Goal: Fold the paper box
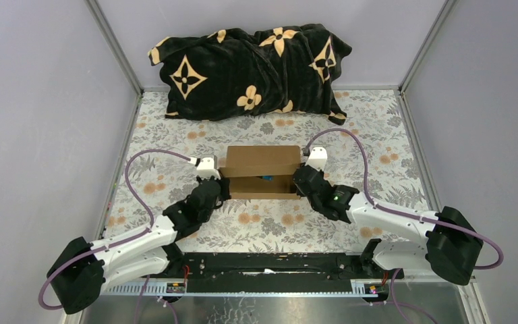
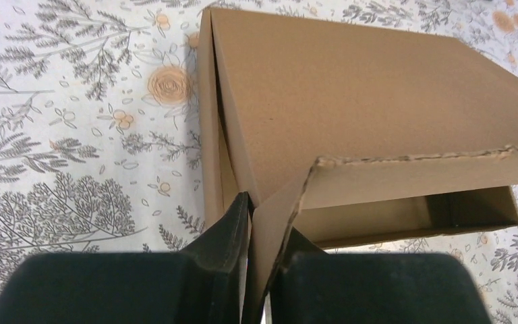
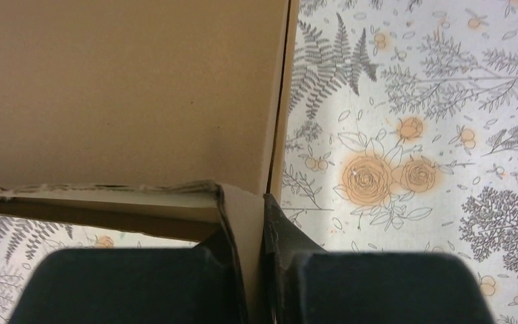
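Presently the paper box point(image 1: 260, 162) lies just on the arms' side of the pillow point(image 1: 249, 71), its long axis crosswise, with the left gripper point(image 2: 263, 223) pinched narrow on its left end flap and the right gripper point(image 3: 246, 216) likewise on its right, both equally near.

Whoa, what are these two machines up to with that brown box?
Two robot arms are folding a paper box in the middle of the flowered table. The left tool pinches cardboard at its left side, the right tool at its right side. The box gapes open in front, not yet shut.
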Controlling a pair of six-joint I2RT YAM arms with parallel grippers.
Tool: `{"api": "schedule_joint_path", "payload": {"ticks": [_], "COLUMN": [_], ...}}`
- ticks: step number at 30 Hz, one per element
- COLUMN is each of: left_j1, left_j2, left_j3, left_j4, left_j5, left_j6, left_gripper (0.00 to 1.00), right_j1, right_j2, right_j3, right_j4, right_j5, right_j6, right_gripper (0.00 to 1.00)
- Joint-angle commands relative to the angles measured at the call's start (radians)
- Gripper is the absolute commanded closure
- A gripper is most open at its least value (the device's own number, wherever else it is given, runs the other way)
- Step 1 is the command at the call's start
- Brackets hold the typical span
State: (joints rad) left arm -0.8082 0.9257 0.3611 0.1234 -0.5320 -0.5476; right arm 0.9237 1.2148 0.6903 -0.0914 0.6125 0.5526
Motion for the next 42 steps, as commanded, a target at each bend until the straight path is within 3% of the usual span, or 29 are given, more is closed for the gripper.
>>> {"api": "schedule_joint_path", "payload": {"ticks": [1,5,9,12,23,31,37,42], "left_j1": [-0.027,-0.03,-0.031,-0.032,-0.035,-0.045,-0.058,-0.07], "left_j2": [-0.01,-0.01,-0.03,-0.054,-0.108,-0.124,-0.128,-0.13], "left_j3": [-0.047,-0.066,-0.081,-0.092,-0.138,-0.185,-0.198,-0.19], "left_j4": [0.113,0.112,0.091,0.071,0.04,0.015,0.009,-0.007], "left_j5": [-0.024,-0.043,-0.054,-0.048,-0.056,-0.042,-0.051,-0.063], "left_j6": [-0.057,-0.065,-0.082,-0.088,-0.16,-0.262,-0.279,-0.28], "left_gripper": [0.84,0.78,0.61,0.56,0.54,0.54,0.54,0.54], "right_j1": [0.027,0.029,0.029,0.029,0.029,0.029,0.029,0.029], "right_j2": [-0.018,-0.065,-0.128,-0.163,-0.21,-0.333,-0.478,-0.616], "right_j3": [-0.042,-0.082,-0.131,-0.155,-0.257,-0.322,-0.309,-0.248], "right_j4": [0.065,0.058,0.052,0.046,0.082,0.045,-0.123,-0.408], "right_j5": [-0.033,-0.038,-0.046,-0.059,-0.103,-0.132,-0.136,0.026], "right_j6": [0.072,0.085,0.087,0.087,0.087,0.108,0.145,0.274], "right_gripper": [0.92,0.81,0.69,0.67,0.62,0.58,0.59,0.58]}}
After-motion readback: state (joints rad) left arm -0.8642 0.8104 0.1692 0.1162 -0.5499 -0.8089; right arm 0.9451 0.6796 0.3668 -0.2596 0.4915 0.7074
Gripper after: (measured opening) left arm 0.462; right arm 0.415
